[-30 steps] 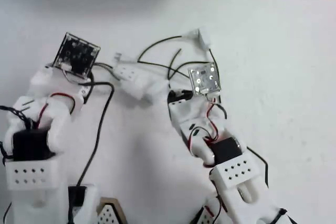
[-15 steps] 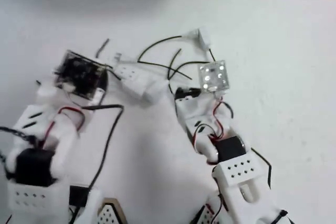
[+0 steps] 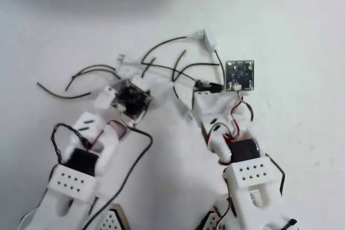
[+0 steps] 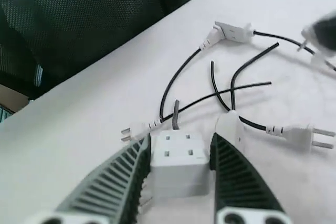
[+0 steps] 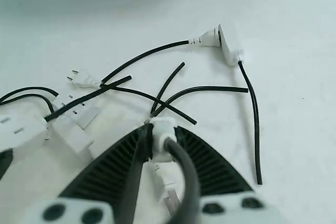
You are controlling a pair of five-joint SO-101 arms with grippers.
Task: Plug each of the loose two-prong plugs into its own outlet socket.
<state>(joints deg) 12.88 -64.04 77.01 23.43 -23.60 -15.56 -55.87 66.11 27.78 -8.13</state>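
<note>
High view: white desk [image 3: 302, 36] with its far edge running along the top, and broad bare room on the right and far-left; black cords [image 3: 178, 68] tangle at centre. Angled plug [image 3: 205, 37] lies far-centre, its cord trailing left. Small plug [image 3: 121, 57] lies flat, prongs pointing left. Outlet block [image 4: 176, 163] sits socket face up, long axis in line with the left end effector [image 4: 181, 140], whose fingers [image 4: 233, 171] press both its sides. Left arm [image 3: 81, 160] slants from near-left toward centre. Right arm [image 3: 237, 149] extends from near-right toward the far side. Right end effector [image 5: 161, 136] is narrow, closed on a white plug [image 5: 157, 128] lying along the fingers; its prongs cannot be made out.
</note>
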